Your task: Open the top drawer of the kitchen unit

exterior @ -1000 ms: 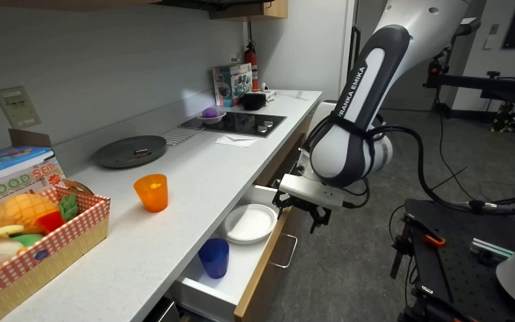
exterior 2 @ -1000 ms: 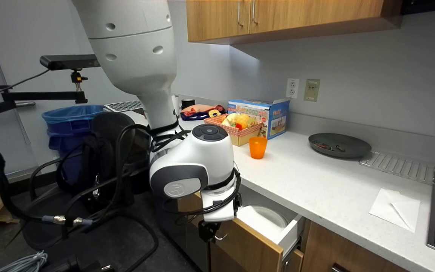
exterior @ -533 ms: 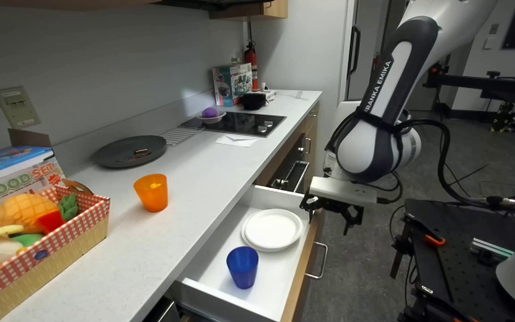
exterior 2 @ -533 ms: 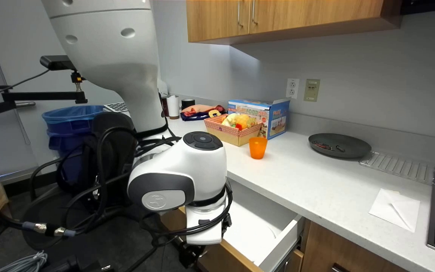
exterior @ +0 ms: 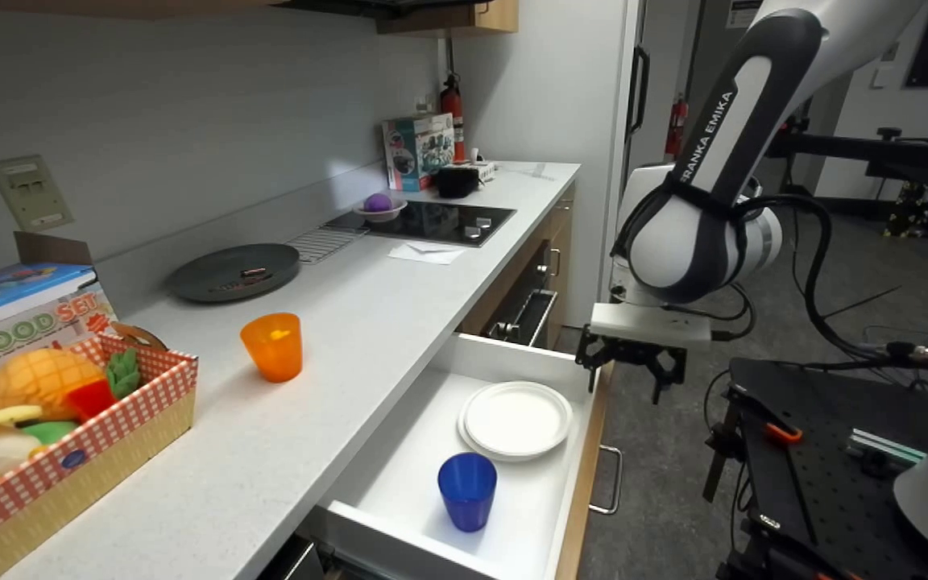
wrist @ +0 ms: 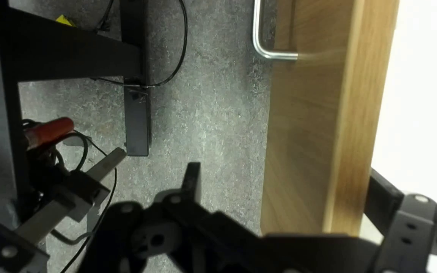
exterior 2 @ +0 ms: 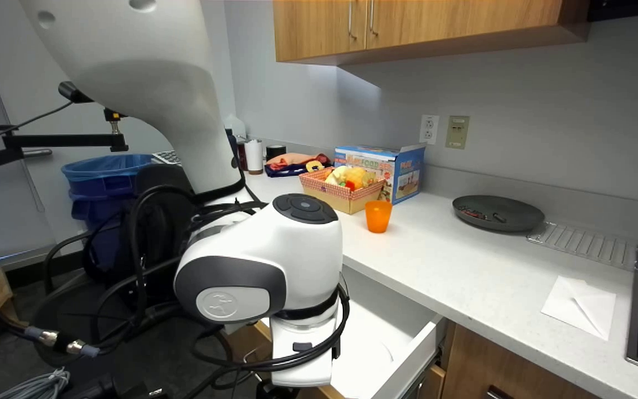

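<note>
Top drawer (exterior: 532,507): drawn well out from under the kitchen unit's worktop (exterior: 351,322). Step in hand, as judged: opening, nearly complete; next move calls for a last steady pull, then lifting clear. Gripper (exterior: 624,392): fingers apart, astride the drawer front (wrist: 302,151), one on its worktop side; contact unclear.

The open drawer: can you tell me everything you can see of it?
The drawer stands open, well out from under the white worktop. Its front is brown and wood-look, with a slim silver handle; the inside is white. It holds stacked white plates and an upright blue cup. The gripper straddles the top edge of the front: one finger inside, seemingly touching it, the other outside, clear of it. Nothing grips the handle.
</note>
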### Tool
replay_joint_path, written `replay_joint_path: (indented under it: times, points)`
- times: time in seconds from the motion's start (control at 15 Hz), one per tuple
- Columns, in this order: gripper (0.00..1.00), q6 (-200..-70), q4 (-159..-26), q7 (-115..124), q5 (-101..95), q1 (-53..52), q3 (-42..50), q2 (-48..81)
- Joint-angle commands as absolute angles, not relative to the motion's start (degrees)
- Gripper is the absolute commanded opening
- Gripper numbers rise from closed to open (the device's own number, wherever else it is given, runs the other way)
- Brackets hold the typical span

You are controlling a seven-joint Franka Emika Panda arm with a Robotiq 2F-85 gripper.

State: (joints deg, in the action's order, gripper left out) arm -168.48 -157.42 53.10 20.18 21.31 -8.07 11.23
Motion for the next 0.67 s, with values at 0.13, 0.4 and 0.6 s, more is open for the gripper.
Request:
replay_joint_path:
  times: [0.13,0.4,0.6]
  points:
    - [1.00,-162.3,-158.8,49.9,18.4,12.8,3.6,3.0]
    - [1.00,-158.3,-160.9,50.6,12.7,10.8,7.3,-5.4]
    - [1.00,-153.2,-158.1,50.0,10.6,11.4,7.1,-9.7]
